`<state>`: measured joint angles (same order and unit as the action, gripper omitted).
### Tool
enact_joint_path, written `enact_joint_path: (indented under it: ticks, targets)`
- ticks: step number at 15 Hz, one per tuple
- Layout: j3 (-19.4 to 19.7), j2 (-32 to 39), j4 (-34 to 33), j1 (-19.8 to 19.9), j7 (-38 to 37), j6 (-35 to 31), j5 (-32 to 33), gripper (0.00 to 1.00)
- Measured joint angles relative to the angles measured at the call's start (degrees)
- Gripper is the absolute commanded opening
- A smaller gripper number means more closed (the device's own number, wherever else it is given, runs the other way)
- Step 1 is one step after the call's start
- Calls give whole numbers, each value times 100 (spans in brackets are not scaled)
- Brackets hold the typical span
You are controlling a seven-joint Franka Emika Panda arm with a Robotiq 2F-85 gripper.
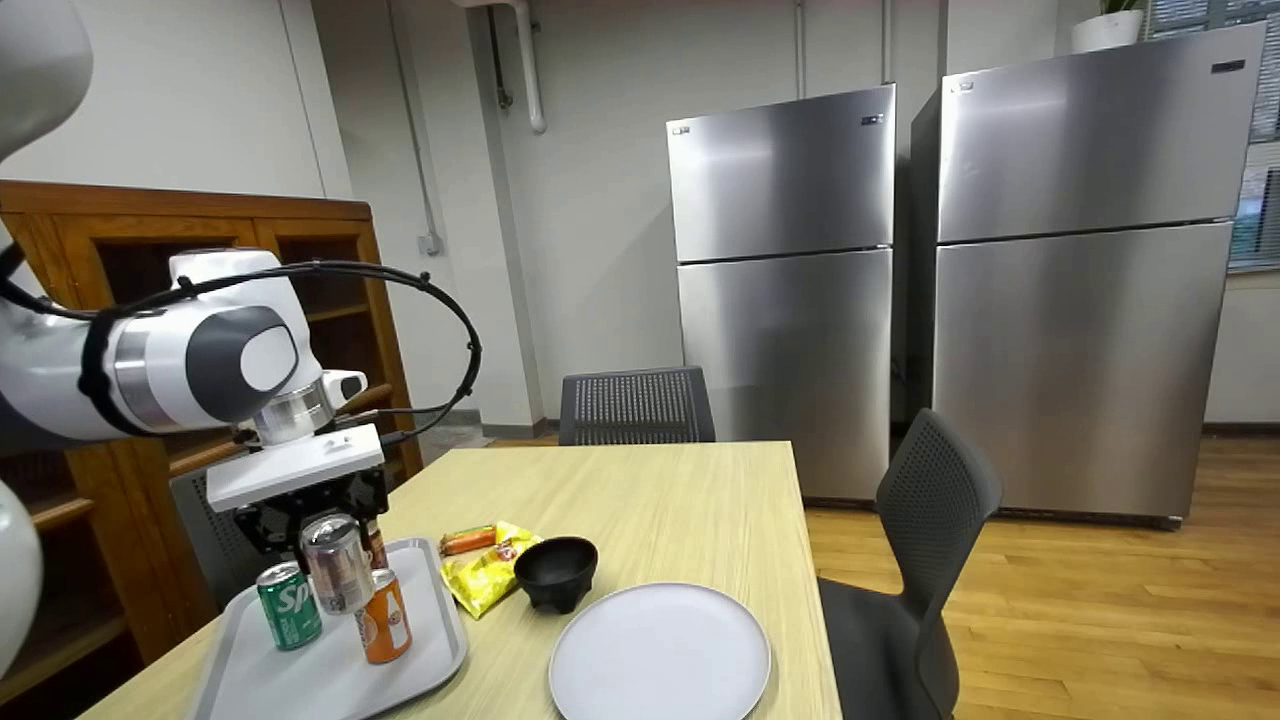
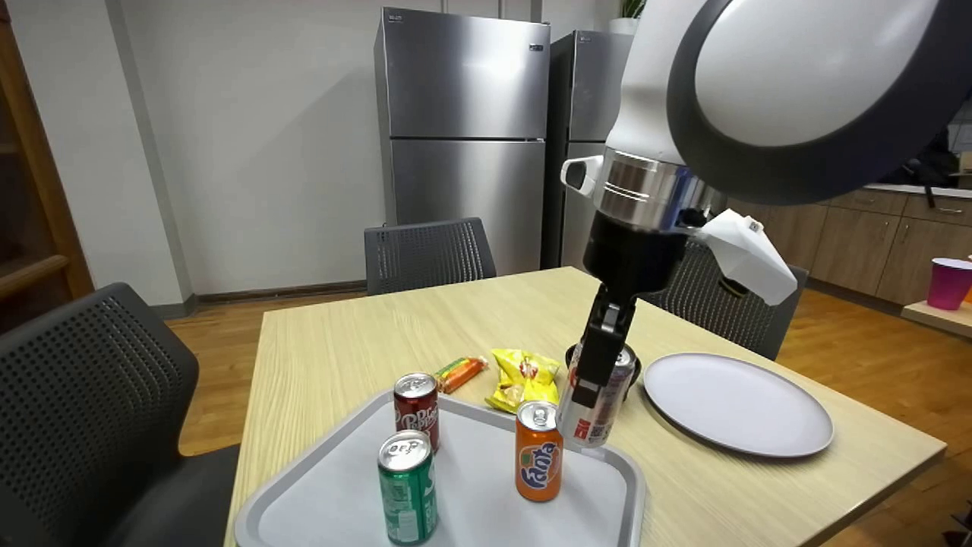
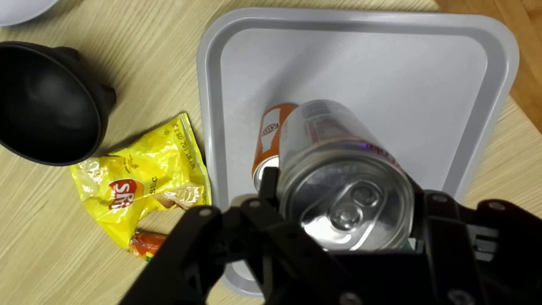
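Silver can (image 1: 338,563): clasped in the gripper (image 3: 344,197), tilted, pull-tab end up, raised over the grey tray (image 3: 360,59); likely to knock over the orange Fanta can (image 2: 538,456) if lowered or swung here, through hanging so close; also apt to slip or dent, from smooth, thin, rounded walls.
Fingers (image 3: 269,186): parted by roughly the width of the silver can, set against opposite sides.
Orange Fanta can: upright on the grey tray, partly covered by the silver can in the wrist view; impossible to tell whether touching.
Green Sprite can (image 2: 408,486): upright on the grey tray, apart from the orange Fanta can.
Dr Pepper can (image 2: 416,414): upright, near the green Sprite can.
Yellow snack packet (image 3: 144,182): on the table (image 2: 326,357), just beside the grey tray.
Wrapped snack (image 2: 461,372): orange-red, next to the yellow snack packet.
Black bowl (image 1: 555,585): near the yellow snack packet.
Plate (image 2: 736,406): round, pale, past the black bowl.
Chairs (image 2: 429,258): dark, mesh-backed, around the table.
Refrigerators (image 1: 1080,350): two, steel, in the background.
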<state>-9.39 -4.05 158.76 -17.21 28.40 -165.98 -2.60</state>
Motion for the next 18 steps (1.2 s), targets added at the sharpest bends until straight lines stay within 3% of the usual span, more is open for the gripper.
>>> enact_joint_path:
  ticks: [8, 13, 18]
  targets:
    - [-208, -29, 2, -527, 170, 11, -19, 38]
    - [-219, 55, 7, -1043, 469, 9, -542, 38]
    - [-435, 410, 9, -1058, 411, -85, -381, 38]
